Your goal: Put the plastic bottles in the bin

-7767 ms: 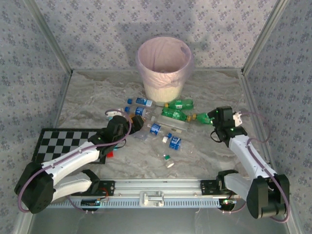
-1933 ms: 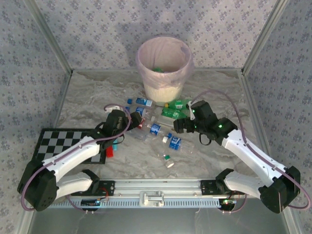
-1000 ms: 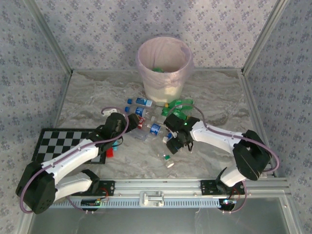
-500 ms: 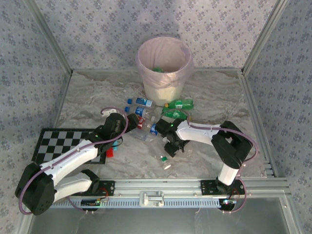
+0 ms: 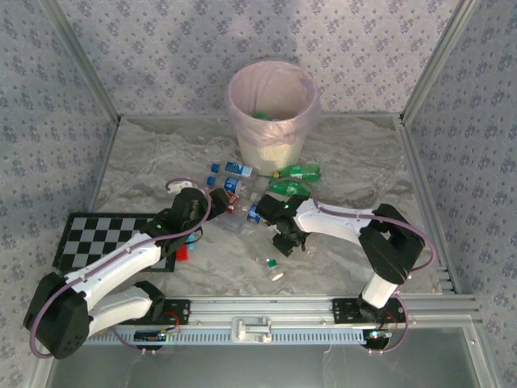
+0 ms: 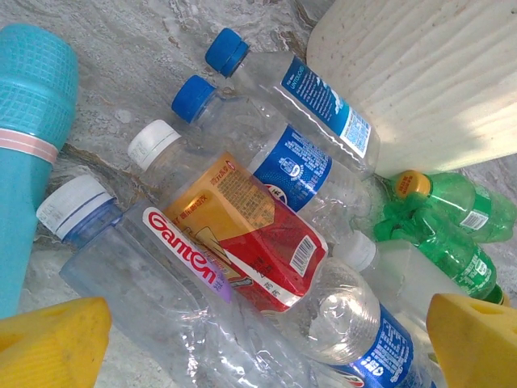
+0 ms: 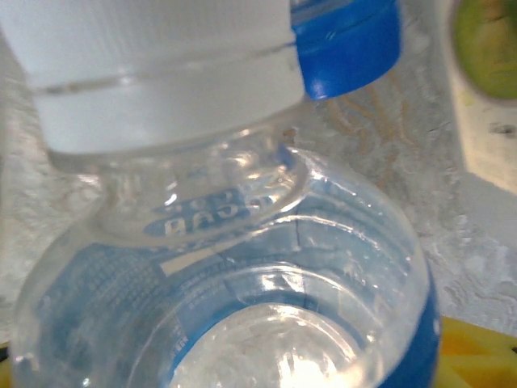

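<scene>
Several plastic bottles [image 5: 237, 168] lie in a loose heap in front of the bin [image 5: 273, 109], a cream wastebasket with a pink liner and something green inside. My right gripper [image 5: 287, 239] is down on the table at the heap's near side. It is closed around a clear blue-labelled bottle [image 7: 242, 267] with a white cap [image 7: 161, 73]. A yellow fingertip [image 7: 481, 356] presses that bottle's side. My left gripper [image 6: 262, 347] stands open over the heap's left end. Between its yellow fingertips [image 6: 48, 343] lie a clear bottle and the red-labelled bottle [image 6: 250, 234].
Two green bottles [image 5: 296, 179] lie right of the heap. A small white-capped bottle [image 5: 275, 267] with a green label sits alone near the front rail. A teal tool [image 6: 32, 121] lies left of the heap, beside a checkerboard mat [image 5: 97, 238]. Patterned walls close in three sides.
My right arm swung in from the right and dropped onto the bottles, its jaws narrowing around the blue-labelled one. A green bottle has gone from the table into the bin. My left arm barely moved.
</scene>
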